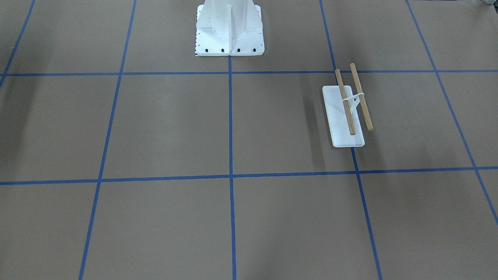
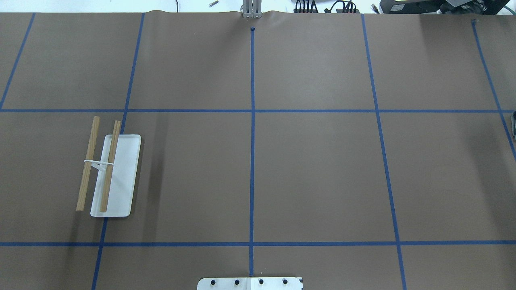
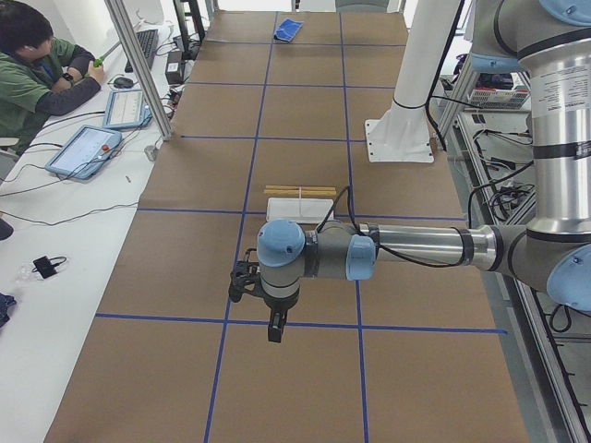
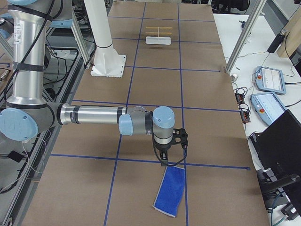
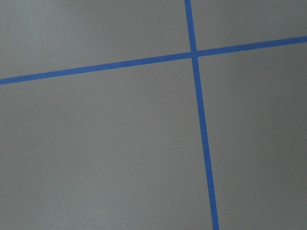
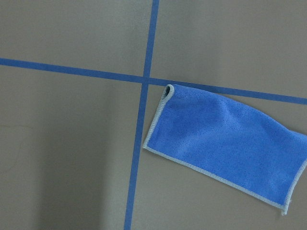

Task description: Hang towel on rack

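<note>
Right gripper (image 4: 163,161): empty, seen only side-on, open or closed impossible to tell; towel (image 6: 225,143) flat on table (image 4: 211,94) just beneath, 1 corner curled, 1 edge cut off. Left gripper (image 3: 275,329): likewise empty, opening unreadable. Rack (image 2: 121,177), 2 rods (image 2: 109,167), well apart from both

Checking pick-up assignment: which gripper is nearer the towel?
Right. The right gripper hangs close beside the towel, at the table's right end; the left gripper is far off at the other end, near the rack.
</note>
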### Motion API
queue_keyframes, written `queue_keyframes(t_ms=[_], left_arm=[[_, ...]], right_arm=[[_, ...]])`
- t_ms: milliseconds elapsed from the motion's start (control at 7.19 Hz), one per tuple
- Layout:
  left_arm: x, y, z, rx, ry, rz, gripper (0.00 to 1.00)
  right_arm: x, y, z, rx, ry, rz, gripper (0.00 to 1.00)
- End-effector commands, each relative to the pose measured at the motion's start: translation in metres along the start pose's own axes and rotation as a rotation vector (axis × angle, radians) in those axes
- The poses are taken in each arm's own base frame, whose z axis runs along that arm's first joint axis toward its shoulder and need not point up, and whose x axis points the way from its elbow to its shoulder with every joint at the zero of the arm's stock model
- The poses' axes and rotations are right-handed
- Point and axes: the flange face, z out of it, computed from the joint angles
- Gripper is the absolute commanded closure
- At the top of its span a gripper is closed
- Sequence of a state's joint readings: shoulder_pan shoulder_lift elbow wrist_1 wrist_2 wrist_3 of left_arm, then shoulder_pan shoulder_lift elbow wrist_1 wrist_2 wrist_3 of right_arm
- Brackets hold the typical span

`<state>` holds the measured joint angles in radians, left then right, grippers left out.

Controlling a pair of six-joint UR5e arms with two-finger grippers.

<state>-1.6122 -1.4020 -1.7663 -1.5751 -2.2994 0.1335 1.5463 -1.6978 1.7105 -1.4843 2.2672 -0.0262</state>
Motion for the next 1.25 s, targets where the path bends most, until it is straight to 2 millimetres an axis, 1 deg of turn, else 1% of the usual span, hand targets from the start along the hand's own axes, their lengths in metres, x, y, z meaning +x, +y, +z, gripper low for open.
queue_keyframes(t_ms=[0, 556, 695, 834, 974, 1113], left_arm=[[0.000, 0.001, 0.001, 0.000, 0.000, 0.000, 0.01], [0.004, -0.001, -0.005, 0.015, -0.007, 0.014, 0.01], [0.004, -0.002, -0.005, 0.015, -0.010, 0.015, 0.01], [0.007, -0.004, -0.009, 0.024, -0.011, 0.021, 0.01], [0.015, -0.012, -0.020, 0.046, -0.015, 0.032, 0.01], [0.024, -0.018, -0.031, 0.073, -0.016, 0.053, 0.01]], right_arm=[[0.000, 0.000, 0.000, 0.002, -0.002, 0.000, 0.00], [-0.002, -0.001, 0.000, 0.005, -0.006, -0.006, 0.00], [-0.006, -0.007, -0.003, 0.013, -0.005, -0.018, 0.00], [-0.007, -0.011, -0.006, 0.019, -0.002, -0.021, 0.00], [-0.019, -0.026, -0.016, 0.044, -0.003, -0.044, 0.00], [-0.037, -0.048, -0.026, 0.081, -0.004, -0.086, 0.00]])
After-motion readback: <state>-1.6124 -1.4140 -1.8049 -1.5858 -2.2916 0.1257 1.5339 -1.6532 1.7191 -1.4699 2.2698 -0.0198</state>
